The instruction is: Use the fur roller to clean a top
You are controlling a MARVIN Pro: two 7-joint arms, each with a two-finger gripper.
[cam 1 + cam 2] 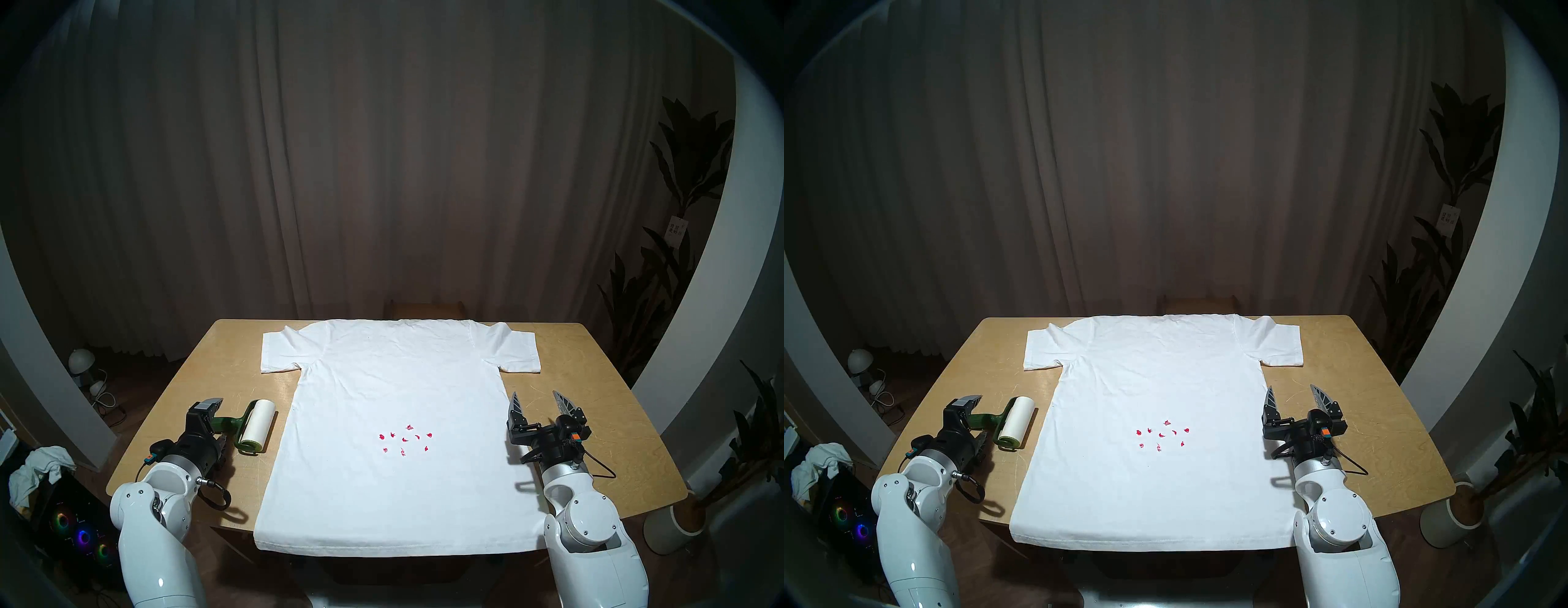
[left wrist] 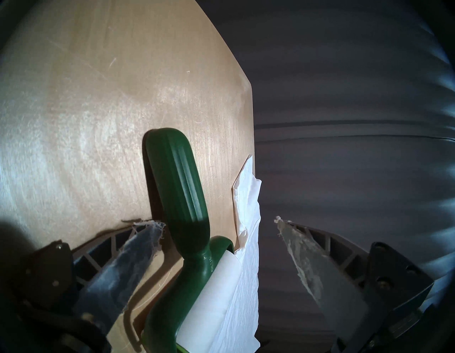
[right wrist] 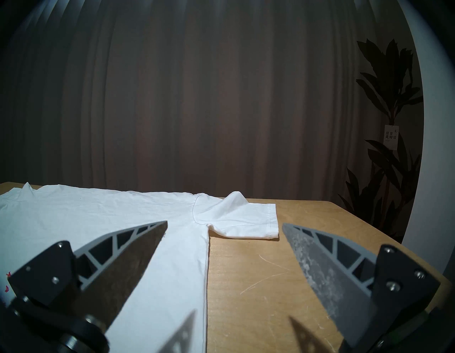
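The fur roller, with a dark green handle and a white paper cylinder, lies on the table just left of the top. The top is a white T-shirt spread flat, with several small red bits on its middle. My left gripper is open, one finger on each side of the roller's handle; whether either finger touches it I cannot tell. My right gripper hovers open and empty at the shirt's right edge.
The wooden table has bare wood on both sides of the shirt. A potted plant stands off its right corner. To the left, below the table, lie a crumpled rag and a computer with coloured fans.
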